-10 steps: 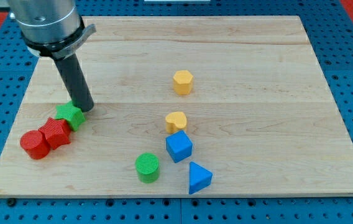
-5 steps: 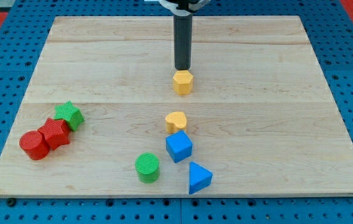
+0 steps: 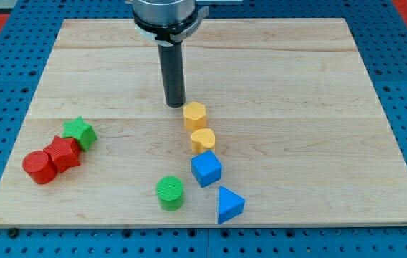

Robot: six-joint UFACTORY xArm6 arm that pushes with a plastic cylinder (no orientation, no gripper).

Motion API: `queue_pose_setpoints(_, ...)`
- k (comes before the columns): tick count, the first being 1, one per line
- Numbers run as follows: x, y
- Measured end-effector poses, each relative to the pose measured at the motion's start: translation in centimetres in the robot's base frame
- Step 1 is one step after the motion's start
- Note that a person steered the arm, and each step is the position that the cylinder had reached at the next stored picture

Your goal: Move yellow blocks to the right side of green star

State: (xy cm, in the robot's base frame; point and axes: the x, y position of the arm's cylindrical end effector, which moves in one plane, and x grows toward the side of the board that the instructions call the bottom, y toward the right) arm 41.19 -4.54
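While my tip [image 3: 175, 105] rests on the wooden table [image 3: 289, 86], it sits just beside the yellow hexagon block [image 3: 195, 115], at about 10 o'clock from it. I cannot tell if the two touch. The end effector is only a straight dark rod with nothing that opens or closes, and it grips nothing.

Only one camera view is given. Just below the yellow hexagon block, at 6 o'clock, lies the yellow heart block [image 3: 203, 139]. The two look like they touch or nearly touch. Right under the heart, at 6 o'clock again, sits the blue cube [image 3: 206, 169]. The blue triangle block [image 3: 229, 204] is near the cube, at 5 o'clock from it. The green cylinder [image 3: 170, 193] stands at 8 o'clock from the cube.

The green star [image 3: 81, 132] is well apart from both yellow blocks, far off at 9 o'clock from them, near the view's left. Both yellow blocks lie at 3 o'clock from the star. Against the star, at its 7 o'clock, is a red block with ridges [image 3: 64, 153]. The red cylinder [image 3: 39, 167] touches that one at 8 o'clock.
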Motion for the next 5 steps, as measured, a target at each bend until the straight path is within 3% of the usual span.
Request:
queue_pose_setpoints(1, 0.0, 2.1)
queue_pose_setpoints(2, -0.8, 7.7)
queue_pose_setpoints(3, 1.5, 8.9)
queue_pose_setpoints(5, 3.3, -0.3)
